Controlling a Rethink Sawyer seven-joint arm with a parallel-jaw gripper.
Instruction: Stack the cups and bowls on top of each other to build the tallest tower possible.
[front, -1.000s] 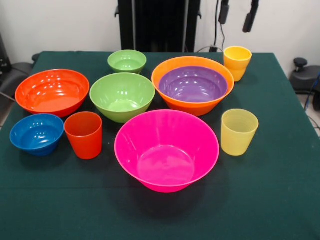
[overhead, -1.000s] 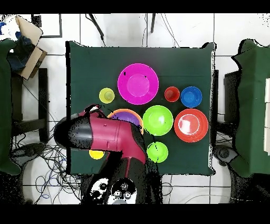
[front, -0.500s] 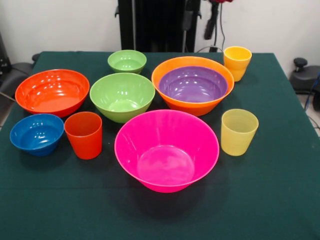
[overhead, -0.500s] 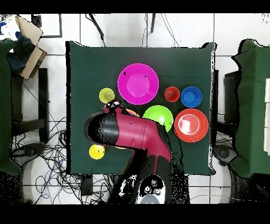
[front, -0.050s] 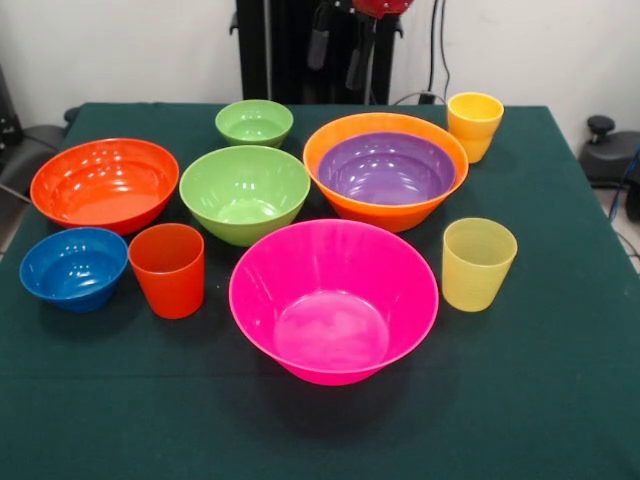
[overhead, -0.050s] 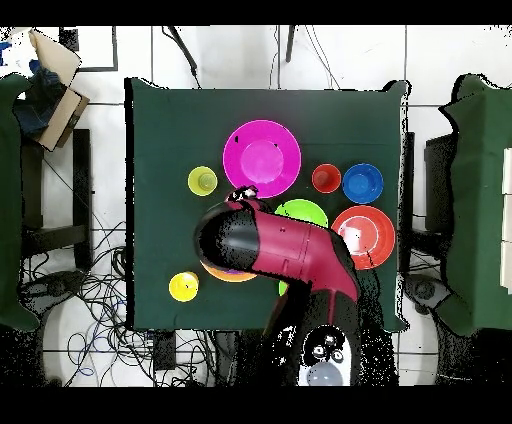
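The pincer (front, -0.050s: 340, 62), fingers apart and empty, has swung across the surface's (front, -0.050s: 560, 400) far edge to hang between the small green bowl (front, -0.050s: 254, 122) and the tower (front, -0.050s: 386, 168) (only 2 bowls so far), suggesting another pick is next.

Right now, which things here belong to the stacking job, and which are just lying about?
Job: purple bowl nested in orange bowl; pink bowl; red-orange bowl; two green bowls; blue bowl; three cups.

Lying about: cardboard box; floor cables.

Glossy plastic bowls (front, -0.050s: 333, 300), matt cloth table (front, -0.050s: 560, 400)
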